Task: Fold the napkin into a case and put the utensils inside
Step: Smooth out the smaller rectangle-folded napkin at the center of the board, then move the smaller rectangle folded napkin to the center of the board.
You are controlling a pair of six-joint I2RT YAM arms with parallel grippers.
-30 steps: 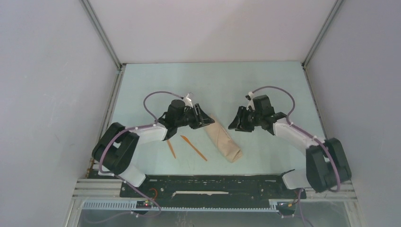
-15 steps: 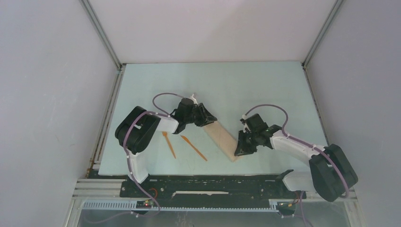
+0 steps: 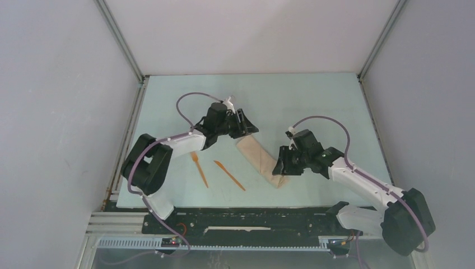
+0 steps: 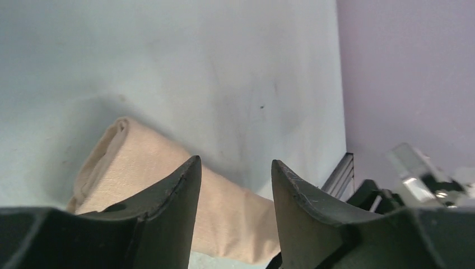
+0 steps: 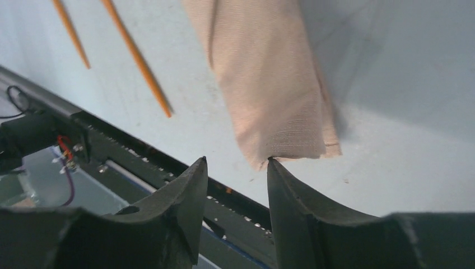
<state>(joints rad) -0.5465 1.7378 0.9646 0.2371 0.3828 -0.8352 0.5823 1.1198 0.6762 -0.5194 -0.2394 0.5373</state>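
Note:
The napkin (image 3: pixel 261 161) lies folded into a narrow beige case, running diagonally on the pale table. My left gripper (image 3: pixel 247 128) hovers at its far end, open; in the left wrist view the cloth (image 4: pixel 147 171) shows beyond the empty gap of that gripper (image 4: pixel 232 167). My right gripper (image 3: pixel 278 166) sits over the near end, open, its right fingertip (image 5: pixel 271 163) at the edge of the cloth (image 5: pixel 269 84). The utensils lie left of the case: an orange fork (image 3: pixel 199 168) and an orange knife (image 3: pixel 229 175). The right wrist view also shows the knife (image 5: pixel 137 59) and the fork (image 5: pixel 70 28).
A black rail (image 3: pixel 252 218) runs along the table's near edge, close to the case's near end, and shows as the rail (image 5: pixel 129 151) in the right wrist view. Grey walls enclose the table (image 3: pixel 313 103) on three sides.
The right arm swung from beside the napkin down to its near end. The left gripper stayed by the far end, drawing back slightly. The cloth now lies flatter and narrower.

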